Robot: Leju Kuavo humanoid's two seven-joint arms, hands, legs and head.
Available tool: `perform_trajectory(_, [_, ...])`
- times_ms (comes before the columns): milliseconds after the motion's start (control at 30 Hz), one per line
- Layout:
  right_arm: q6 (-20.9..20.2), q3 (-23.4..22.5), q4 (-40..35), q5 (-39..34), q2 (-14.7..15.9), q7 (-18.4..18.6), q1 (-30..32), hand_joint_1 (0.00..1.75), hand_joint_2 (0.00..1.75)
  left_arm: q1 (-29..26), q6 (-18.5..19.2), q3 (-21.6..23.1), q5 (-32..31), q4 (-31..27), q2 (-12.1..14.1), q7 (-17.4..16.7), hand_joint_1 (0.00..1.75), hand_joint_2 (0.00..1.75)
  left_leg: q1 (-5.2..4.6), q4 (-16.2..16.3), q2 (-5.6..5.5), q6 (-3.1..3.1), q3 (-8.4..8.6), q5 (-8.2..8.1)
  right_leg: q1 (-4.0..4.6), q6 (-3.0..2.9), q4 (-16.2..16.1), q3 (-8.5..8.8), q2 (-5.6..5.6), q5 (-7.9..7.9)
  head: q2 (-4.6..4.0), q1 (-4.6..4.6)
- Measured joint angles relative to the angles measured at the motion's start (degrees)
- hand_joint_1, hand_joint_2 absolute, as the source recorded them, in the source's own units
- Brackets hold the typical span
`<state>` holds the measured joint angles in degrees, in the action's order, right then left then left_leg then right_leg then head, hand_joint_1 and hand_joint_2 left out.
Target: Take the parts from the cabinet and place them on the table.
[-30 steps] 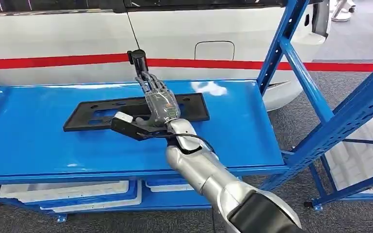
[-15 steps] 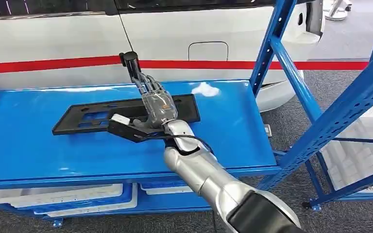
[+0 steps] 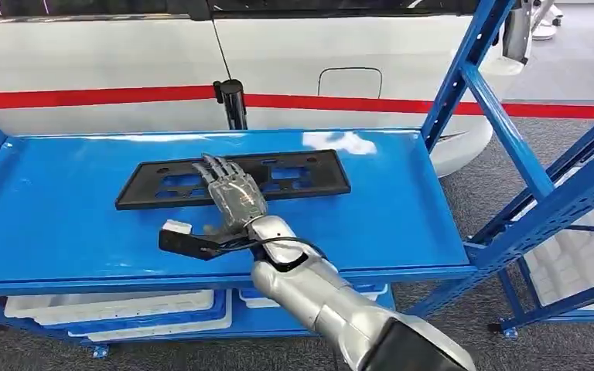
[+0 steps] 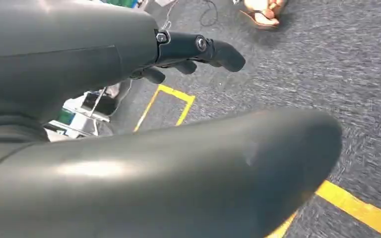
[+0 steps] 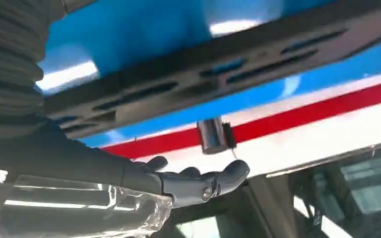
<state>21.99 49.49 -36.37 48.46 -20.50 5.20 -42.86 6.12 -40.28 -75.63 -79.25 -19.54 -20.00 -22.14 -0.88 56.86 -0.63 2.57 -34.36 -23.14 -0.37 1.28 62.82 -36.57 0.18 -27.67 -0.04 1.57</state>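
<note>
I see my right hand (image 3: 232, 193) lying flat, fingers spread and gripping nothing, over the near long edge of the flat black slotted plastic panel (image 3: 309, 171) mid-shelf on the blue metal cabinet shelf (image 3: 46, 224); nothing is taken yet, left hand (image 4: 193, 49) hanging loose and empty.
</note>
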Motion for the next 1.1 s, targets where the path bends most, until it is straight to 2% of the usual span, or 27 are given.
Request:
perform_trajectory(33, [-0.04, 0.72, -0.11, -0.35, -0.02, 0.04, -0.01, 0.0, 1.75, 0.05, 0.0, 0.0, -0.33, 0.09, -0.09, 0.17, 0.0, 0.0, -0.01, 0.09, -0.03, -0.01, -0.02, 0.0, 0.48, -0.89, -5.29, 3.01, -0.04, 1.18, 0.0, 0.04])
perform_trajectory(67, [-0.11, 1.31, -0.24, -0.55, -0.04, 0.09, 0.11, 0.0, 1.75, 0.09, 0.02, -0.02, -0.41, 0.13, -0.15, 0.5, 0.0, 0.0, -0.55, 0.37, -0.03, -0.21, -0.17, -0.2, 0.67, -1.46, -6.09, 3.62, 0.23, 1.84, 0.0, 0.15])
perform_trajectory(100, [-0.41, 1.78, -0.26, -0.63, -0.04, 0.28, 0.22, 0.0, 1.75, 0.09, 0.0, -0.04, -0.48, 0.13, -0.13, 0.89, 0.0, 0.0, -0.48, 0.38, -0.05, -0.28, -0.17, -0.23, 0.28, -1.66, -6.33, 3.56, 0.2, 2.16, 0.0, 0.04])
perform_trajectory(167, [-1.07, 3.5, -0.26, -0.04, -0.04, 1.12, 0.71, 0.0, 1.75, 0.13, 0.0, -0.26, -0.48, 0.22, -0.15, 1.79, 0.0, 0.0, -0.15, 0.28, -0.01, -0.69, -0.16, -0.1, 0.53, -2.12, -6.41, 3.64, 0.23, 2.38, 0.0, 0.04])
perform_trajectory(200, [-1.09, 4.24, -0.37, 0.48, -0.13, 1.8, 0.95, 0.0, 1.75, 0.21, -0.02, -0.28, -0.48, 0.22, -0.11, 2.05, 0.0, 0.0, -0.33, 0.62, -0.01, -0.96, -0.3, -0.38, -0.64, -2.54, -7.06, 4.11, 0.2, 2.79, 0.0, 0.02])
perform_trajectory(233, [-1.09, 5.06, -0.37, 1.13, -0.15, 2.66, 1.17, 0.0, 1.75, 0.21, -0.02, -0.31, -0.5, 0.24, -0.11, 2.16, 0.0, 0.0, -0.11, 1.81, 0.08, -1.54, -0.6, -1.35, -0.6, -2.75, -7.18, 4.27, 0.23, 2.86, 0.0, 0.08])
perform_trajectory(267, [-1.09, 5.47, -0.37, 1.56, -0.15, 3.13, 1.18, 0.0, 1.75, 0.2, -0.04, -0.35, -0.5, 0.26, -0.11, 2.23, 0.0, 0.0, 0.14, 3.63, 0.12, -1.87, -1.3, -2.72, -0.73, -3.02, -7.17, 4.31, 0.13, 2.9, 0.0, 0.35])
perform_trajectory(300, [-1.05, 6.79, -0.31, 2.93, -0.11, 4.31, 1.34, 0.0, 1.75, 0.2, -0.02, -0.5, -0.5, 0.35, -0.09, 2.32, 0.0, 0.0, 0.81, 8.91, 0.16, -2.61, -3.68, -5.66, -0.72, -3.05, -7.17, 4.34, 0.14, 2.89, 0.0, 0.41])
perform_trajectory(333, [-0.94, 7.5, -0.11, 3.57, -0.06, 5.2, 1.61, 0.0, 1.75, 0.21, -0.02, -0.66, -0.5, 0.35, -0.07, 2.32, 0.0, 0.0, 1.18, 13.72, 0.2, -3.1, -5.99, -7.8, -0.68, -3.04, -7.13, 4.29, 0.14, 2.88, 0.0, 0.39])
perform_trajectory(367, [-0.61, 8.02, 0.26, 4.42, -0.04, 5.99, 1.86, 0.0, 1.75, 0.2, -0.02, -0.9, -0.48, 0.35, -0.07, 2.34, 0.0, 0.0, 1.49, 17.12, 0.31, -3.49, -7.66, -8.94, -0.68, -3.03, -7.1, 4.26, 0.13, 2.87, 0.0, 0.39])
perform_trajectory(400, [-0.08, 8.44, 1.07, 5.36, -0.04, 7.0, 2.08, 0.0, 1.75, 0.2, -0.02, -1.14, -0.48, 0.35, -0.07, 2.34, 0.0, 0.0, 1.9, 18.47, 0.42, -3.81, -8.45, -8.67, -0.72, -3.01, -7.08, 4.27, 0.13, 2.86, 0.0, 0.37])
perform_trajectory(433, [0.7, 8.72, 1.97, 6.1, -0.02, 7.81, 2.13, 0.0, 1.75, 0.2, -0.02, -1.29, -0.5, 0.33, -0.07, 2.25, 0.0, 0.0, 2.25, 16.47, 0.47, -4.05, -7.62, -7.0, -0.76, -2.98, -7.04, 4.28, 0.15, 2.85, 0.0, 0.39])
perform_trajectory(467, [1.73, 8.74, 2.69, 6.54, -0.04, 8.31, 2.03, 0.0, 1.75, 0.2, -0.02, -1.36, -0.57, 0.31, -0.07, 1.99, 0.0, 0.0, 2.53, 12.34, 0.53, -4.16, -5.59, -4.61, -0.83, -2.96, -7.02, 4.34, 0.2, 2.83, 0.0, 0.39])
perform_trajectory(500, [2.73, 8.74, 3.51, 6.97, -0.04, 8.55, 1.68, 0.0, 1.75, 0.19, -0.02, -1.42, -0.68, 0.2, -0.07, 1.75, 0.0, 0.0, 2.72, 6.7, 0.64, -4.18, -2.69, -1.98, -0.88, -2.74, -7.03, 4.47, 0.24, 2.72, 0.0, 0.39])
perform_trajectory(533, [3.19, 8.74, 4.2, 7.17, -0.04, 8.74, 1.33, 0.0, 1.75, 0.2, -0.02, -1.49, -0.7, 0.17, -0.07, 1.7, 0.0, 0.0, 2.78, 1.53, 0.77, -4.02, 0.13, -0.17, -0.86, -2.51, -7.05, 4.6, 0.27, 2.63, 0.0, 0.39])
perform_trajectory(567, [3.37, 8.74, 4.66, 7.37, -0.04, 8.85, 1.12, 0.0, 1.75, 0.28, -0.02, -1.64, -0.74, 0.15, -0.07, 1.7, 0.0, 0.0, 2.32, 0.28, 0.7, -3.75, 0.79, -0.99, -0.3, -2.14, -6.98, 4.47, 0.28, 2.55, 0.0, 0.37])
perform_trajectory(700, [3.8, 8.74, 5.79, 7.52, -0.11, 8.87, 0.58, 0.0, 1.75, 0.31, -0.02, -1.99, -0.76, 0.09, -0.07, 1.59, 0.0, 0.0, 1.53, -0.37, 0.41, -1.78, 0.95, -0.7, -0.61, -0.33, -8.15, 4.98, 0.23, 2.89, 0.0, 0.33])
perform_trajectory(733, [3.8, 8.74, 6.1, 7.54, 0.13, 8.9, 0.42, 0.0, 1.75, 0.29, -0.02, -2.1, -0.76, 0.09, -0.09, 1.57, 0.0, 0.0, 1.9, -1.33, 0.4, -2.89, 1.38, 0.08, -0.04, -1.64, -7.89, 4.8, 0.19, 2.34, 0.0, 0.2])
perform_trajectory(767, [3.8, 8.76, 6.4, 7.52, 0.04, 8.92, 0.28, 0.0, 1.75, 0.31, -0.02, -2.23, -0.76, 0.09, -0.11, 1.57, 0.0, 0.0, 1.72, -1.28, 0.36, -2.96, 1.41, 0.06, -0.27, -2.04, -8.26, 5.09, 0.16, 2.95, 0.0, 0.0])
perform_trajectory(800, [3.82, 8.76, 6.75, 7.52, 0.09, 8.96, 0.28, 0.0, 1.75, 0.3, 0.0, -2.29, -0.76, 0.09, -0.11, 1.57, 0.0, 0.0, 1.36, -1.28, 0.19, -2.69, 1.33, 0.05, 0.03, -1.84, -8.28, 5.05, 0.11, 2.87, 0.0, -0.11])
perform_trajectory(900, [3.98, 8.76, 7.3, 8.65, 0.07, 9.73, 0.11, 0.0, 1.75, 0.31, 0.0, -2.45, -0.47, 0.09, -0.13, 1.96, 0.0, 0.0, 0.67, -1.26, 0.2, -2.05, 1.27, 0.02, -0.31, -1.6, -8.32, 5.03, 0.09, 2.97, 0.0, -0.09])
perform_trajectory(1000, [3.32, 9.2, 7.69, 10.8, 0.04, 10.43, -0.37, 0.0, 1.75, 0.44, 0.0, -3.35, 1.31, 0.31, -0.13, 5.38, 0.0, 0.0, 0.33, -1.25, 0.23, -1.58, 1.25, 0.02, -0.61, -1.29, -8.41, 5.01, 0.09, 3.07, 0.0, -0.09])
perform_trajectory(1067, [2.8, 9.75, 7.74, 11.83, 0.04, 11.65, -0.74, 0.0, 1.75, 0.64, 0.0, -4.09, 1.42, 0.46, -0.13, 6.21, 0.0, 0.0, 0.23, -1.24, 0.22, -1.47, 1.21, 0.07, -0.76, -0.51, -8.48, 5.02, 0.09, 3.12, 0.0, -0.11])
perform_trajectory(1100, [2.58, 9.86, 7.83, 12.26, 0.04, 12.02, -0.96, 0.0, 1.75, 0.73, 0.0, -4.31, 1.51, 0.61, -0.13, 6.56, 0.0, 0.0, 0.19, -1.23, 0.21, -1.39, 1.18, 0.11, -0.83, -0.36, -8.49, 4.99, 0.09, 3.17, 0.0, -0.09])
